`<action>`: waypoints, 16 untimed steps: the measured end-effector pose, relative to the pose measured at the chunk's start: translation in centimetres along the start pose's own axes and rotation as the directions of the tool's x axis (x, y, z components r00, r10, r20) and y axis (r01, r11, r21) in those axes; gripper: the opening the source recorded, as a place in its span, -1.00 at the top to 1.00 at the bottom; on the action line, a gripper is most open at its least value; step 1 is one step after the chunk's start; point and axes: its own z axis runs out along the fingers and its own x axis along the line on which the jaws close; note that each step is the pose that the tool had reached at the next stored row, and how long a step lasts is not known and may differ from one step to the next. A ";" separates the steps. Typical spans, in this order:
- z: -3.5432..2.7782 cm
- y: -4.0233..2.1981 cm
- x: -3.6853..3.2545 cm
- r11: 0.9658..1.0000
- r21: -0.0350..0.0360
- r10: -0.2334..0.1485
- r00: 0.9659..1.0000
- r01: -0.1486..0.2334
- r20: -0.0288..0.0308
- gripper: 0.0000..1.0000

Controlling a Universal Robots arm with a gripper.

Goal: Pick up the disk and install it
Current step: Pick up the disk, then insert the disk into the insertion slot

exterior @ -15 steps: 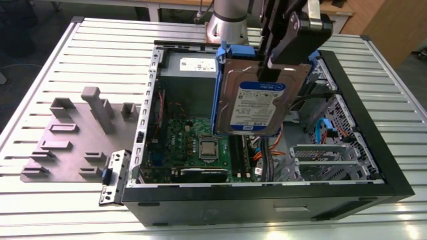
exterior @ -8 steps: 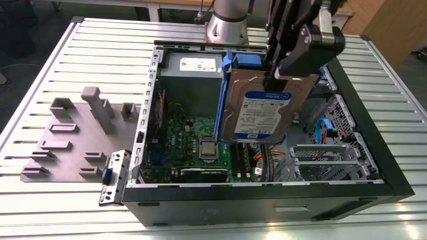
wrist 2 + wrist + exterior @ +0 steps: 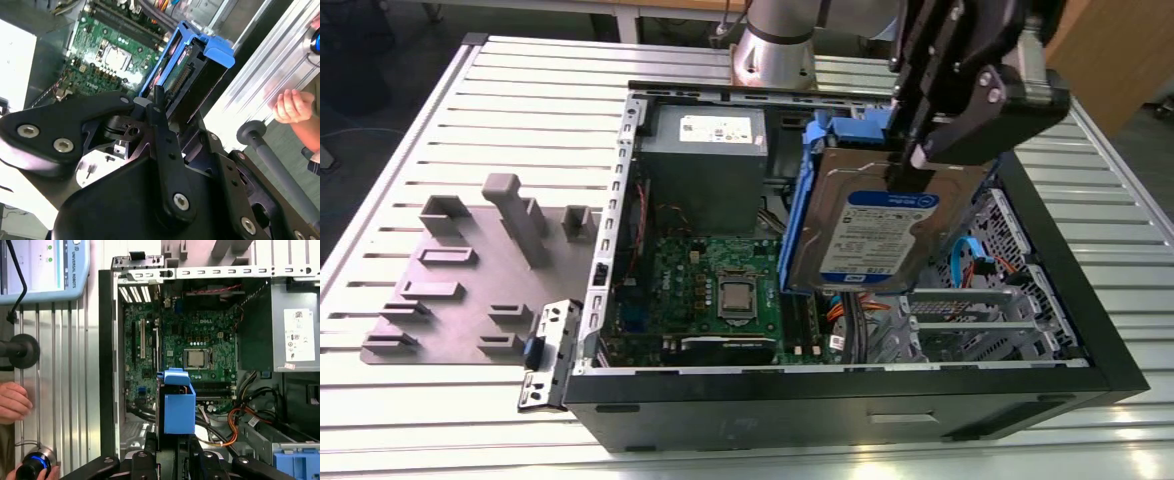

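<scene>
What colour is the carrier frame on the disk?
Blue: the carrier frame of the disk shows best in the first wrist view.

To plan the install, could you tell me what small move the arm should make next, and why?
Probably ease it slowly sideways toward the drive bay: the jaws hold the disk upright over the open computer case, not yet seated in it.
</scene>
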 end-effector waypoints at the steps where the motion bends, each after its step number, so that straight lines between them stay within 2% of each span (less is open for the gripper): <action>1: 0.01 -0.41 0.00 1.000 0.000 0.000 1.000 0.000 0.000 0.31; 10: 0.07 -4.27 -0.06 1.000 0.000 0.000 1.000 0.000 0.000 0.31; 16: 0.22 -5.61 0.78 1.000 0.000 0.000 1.000 0.000 0.000 0.31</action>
